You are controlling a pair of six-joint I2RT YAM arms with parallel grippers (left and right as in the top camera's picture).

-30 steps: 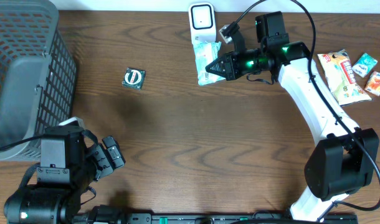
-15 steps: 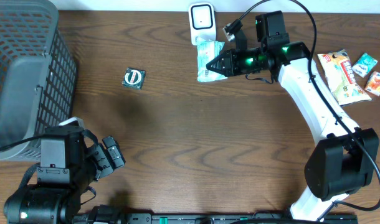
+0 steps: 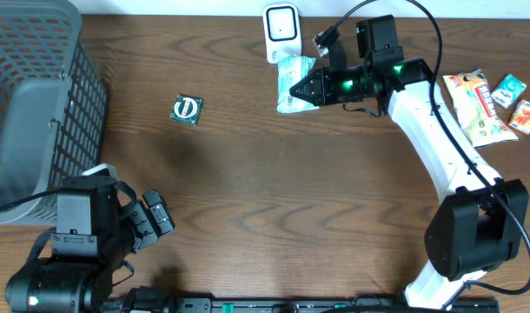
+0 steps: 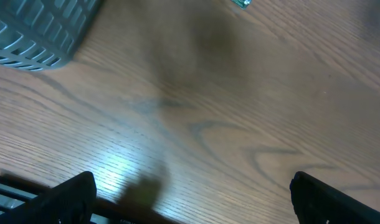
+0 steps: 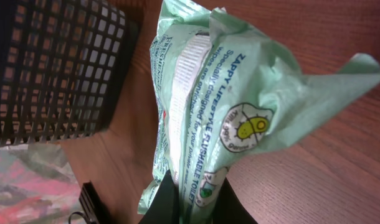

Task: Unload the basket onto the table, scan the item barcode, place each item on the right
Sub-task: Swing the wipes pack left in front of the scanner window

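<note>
From above, at 12 o'clock on the brown wooden table (image 3: 248, 191), we see a white box-shaped scanner (image 3: 281, 24). Just under it is the soft, crinkly green packet (image 3: 291, 76), and its top edge touches the scanner. The right gripper (image 3: 296, 89) is squeezed tight on the packet's lower end. At 10 o'clock sits a grey basket (image 3: 39, 52) with a grid of holes. A small square packet (image 3: 187, 109) lies flat by itself near 11 o'clock. Shiny snack packets (image 3: 478, 106) lie at 2 o'clock. The left gripper (image 3: 154, 221) waits at 7 o'clock with its jaws spread wide and nothing in them.

A second ago the green packet was in about the same place. Now it is still up against the scanner. The left arm has not moved.

From the left wrist we see smooth wood with wavy lines. A basket corner (image 4: 34, 31) shows at 10 o'clock. The two dark fingers (image 4: 75, 193) stand far apart with only bare wood between them.

From the right wrist the green packet (image 5: 240, 87) fills the view, puffy and wrinkled, with a white strip. The right gripper (image 5: 190, 194) pinches its bottom edge at 6 o'clock. The basket (image 5: 53, 62) shows at 9 o'clock.
</note>
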